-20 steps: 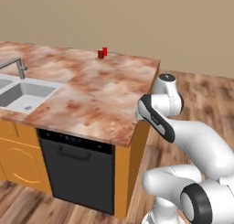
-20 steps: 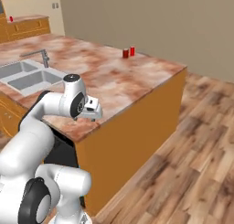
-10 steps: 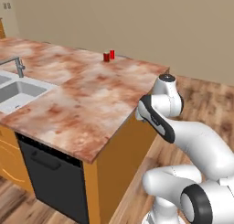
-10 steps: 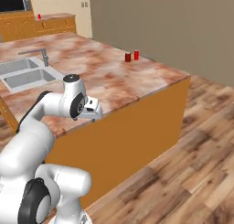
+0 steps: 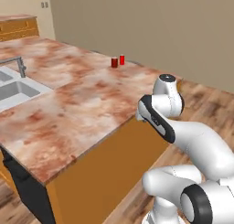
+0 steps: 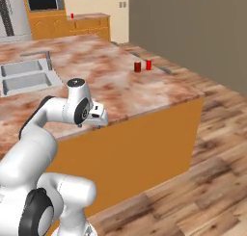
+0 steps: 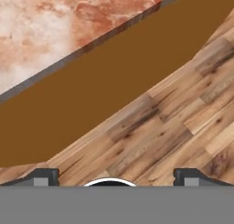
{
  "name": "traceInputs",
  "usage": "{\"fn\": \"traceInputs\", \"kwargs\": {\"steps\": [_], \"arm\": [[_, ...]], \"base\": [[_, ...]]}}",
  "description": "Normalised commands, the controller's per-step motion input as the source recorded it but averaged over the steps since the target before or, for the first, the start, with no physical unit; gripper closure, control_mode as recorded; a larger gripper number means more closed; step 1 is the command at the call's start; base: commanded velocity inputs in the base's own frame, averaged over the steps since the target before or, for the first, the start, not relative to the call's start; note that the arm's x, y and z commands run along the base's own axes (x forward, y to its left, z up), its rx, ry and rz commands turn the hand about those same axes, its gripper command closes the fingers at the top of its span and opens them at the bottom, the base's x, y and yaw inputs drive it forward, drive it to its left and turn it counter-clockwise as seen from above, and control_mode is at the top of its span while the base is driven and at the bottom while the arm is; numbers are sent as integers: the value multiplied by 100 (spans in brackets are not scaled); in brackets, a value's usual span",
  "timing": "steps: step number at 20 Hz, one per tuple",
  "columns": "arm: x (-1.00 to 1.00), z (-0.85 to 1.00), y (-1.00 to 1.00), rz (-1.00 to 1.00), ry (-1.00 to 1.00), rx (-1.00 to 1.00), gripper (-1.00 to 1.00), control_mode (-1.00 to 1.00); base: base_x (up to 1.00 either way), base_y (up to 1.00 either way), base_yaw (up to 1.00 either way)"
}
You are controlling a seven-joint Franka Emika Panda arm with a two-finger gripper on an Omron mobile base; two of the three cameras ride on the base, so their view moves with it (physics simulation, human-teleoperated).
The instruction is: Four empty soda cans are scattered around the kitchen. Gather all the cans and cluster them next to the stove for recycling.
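Cans first: two small red metal soda cans (image 5: 118, 61) stand upright side by side, close together, on the far end of the reddish mottled marble island counter (image 5: 68, 109), near its back edge. From the right base camera the same pair (image 6: 143, 66) shows, the left one darker red. A third small red can (image 6: 72, 16) sits way back on the rear counter to the right of the black microwave (image 6: 44, 2). The steel double sink (image 6: 26, 74) is set into the counter's left part, well apart from the pair. The white arm's two-finger gripper (image 6: 99, 118) hangs just past the counter's near edge, over the orange cabinet side and the brown plank floor (image 7: 169, 122). Its jaws stand spread wide, empty, nothing between the dark fingertips (image 7: 43, 177).
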Motion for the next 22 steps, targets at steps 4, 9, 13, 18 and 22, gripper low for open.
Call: {"fn": "traceInputs", "kwargs": {"steps": [4,9,13,18,22], "arm": [[0,0,0,0,0,0,-100,100],[0,0,0,0,0,0,-100,100],[0,0,0,0,0,0,-100,100],[0,0,0,0,0,0,-100,100],[0,0,0,0,0,0,-100,100]], "base": [[31,-100,34],[20,-100,34],[8,-100,39],[4,-100,44],[0,-100,45]]}}
